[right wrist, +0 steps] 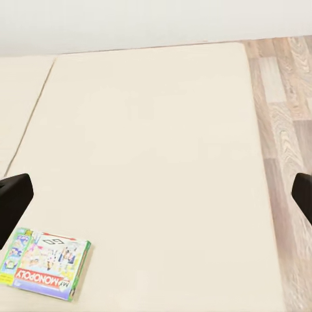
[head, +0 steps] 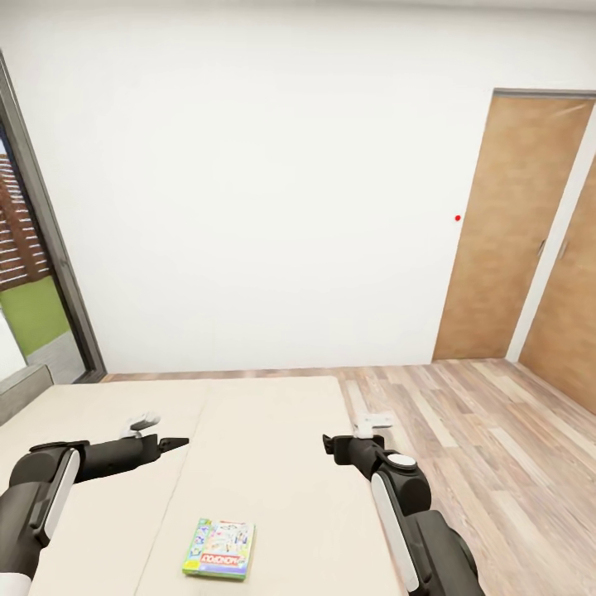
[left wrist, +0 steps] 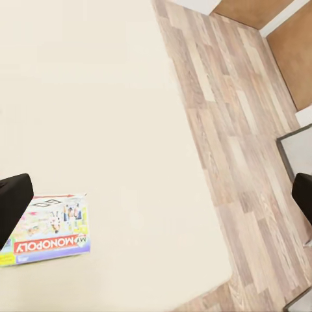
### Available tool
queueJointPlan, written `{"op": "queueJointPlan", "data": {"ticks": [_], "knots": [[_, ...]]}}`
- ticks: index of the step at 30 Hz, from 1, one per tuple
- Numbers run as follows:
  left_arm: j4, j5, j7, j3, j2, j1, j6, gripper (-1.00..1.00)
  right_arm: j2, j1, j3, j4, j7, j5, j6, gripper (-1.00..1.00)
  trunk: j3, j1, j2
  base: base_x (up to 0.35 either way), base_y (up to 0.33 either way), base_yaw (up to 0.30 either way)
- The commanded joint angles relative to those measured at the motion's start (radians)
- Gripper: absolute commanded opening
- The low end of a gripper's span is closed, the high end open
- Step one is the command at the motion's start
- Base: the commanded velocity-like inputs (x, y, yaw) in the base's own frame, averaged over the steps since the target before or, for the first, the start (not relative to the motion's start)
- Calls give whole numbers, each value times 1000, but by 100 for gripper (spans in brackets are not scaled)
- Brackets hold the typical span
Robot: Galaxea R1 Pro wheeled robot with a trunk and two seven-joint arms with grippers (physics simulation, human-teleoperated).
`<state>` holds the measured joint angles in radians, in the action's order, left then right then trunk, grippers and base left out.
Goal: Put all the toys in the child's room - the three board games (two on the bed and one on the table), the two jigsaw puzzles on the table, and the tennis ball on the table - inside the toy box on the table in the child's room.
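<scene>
Item: board game, flat box with green edge and pastel multicolour lid, lettered "MONOPOLY". Location: lying flat on the bed, near the mattress's close edge, roughly midway between the two arms in the head view. Also seen in the left wrist view and the right wrist view. Untouched; nothing rests on it.

Item: left end effector. Held above the mattress, pointing inward, well apart from the box. In its wrist view the fingers sit at opposite edges of the frame, so the jaws stand spread wide, holding nothing.

Item: right end effector. Held near the mattress's floor-side edge, apart from the box. In its wrist view the fingers likewise sit at opposite edges; jaws spread, empty.

Surroundings: white wall, wood-plank floor, brown doors, dark window frame, small red dot on the wall.

Step in hand, as judged: approach to collect this game from the bed; no grasp begun. Next move calls for lowering one end effector to the box and closing across an edge. The box lies flat on soft mattress, so getting a finger under or over a side may need an angled approach.

Obscured or uncertain: the box's lower edge is close to the frame bottom in the head view; the lid's small pictures are unreadable. Fingertips are cut off in both wrist views.
</scene>
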<state>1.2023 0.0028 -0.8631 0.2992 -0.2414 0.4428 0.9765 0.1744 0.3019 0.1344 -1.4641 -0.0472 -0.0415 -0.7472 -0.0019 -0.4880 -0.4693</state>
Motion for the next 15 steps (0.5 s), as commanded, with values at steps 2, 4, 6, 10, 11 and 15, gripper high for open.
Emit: {"op": "queueJointPlan", "data": {"ticks": [2,4,6,10,11,15], "knots": [[0,0,-4,1,0,1,7,100,0,0,1,-1,-5,-4,-4,100,0,0,-1,0,71,29],[0,-1,-4,1,0,1,7,100,0,0,1,-1,-5,-4,-4,100,0,0,-1,0,136,18],[0,-1,-4,1,0,1,7,100,0,0,1,-1,-5,-4,-4,100,0,0,-1,0,145,12],[0,0,-4,1,0,1,7,100,0,0,1,-1,-5,-4,-4,100,0,0,-1,0,81,6],[0,0,-4,1,0,1,7,100,0,0,1,-1,-5,-4,-4,100,0,0,-1,0,45,3],[0,0,-4,1,1,1,7,100,0,0,1,-1,-5,-4,-4,100,0,0,-1,2,27,2]]}}
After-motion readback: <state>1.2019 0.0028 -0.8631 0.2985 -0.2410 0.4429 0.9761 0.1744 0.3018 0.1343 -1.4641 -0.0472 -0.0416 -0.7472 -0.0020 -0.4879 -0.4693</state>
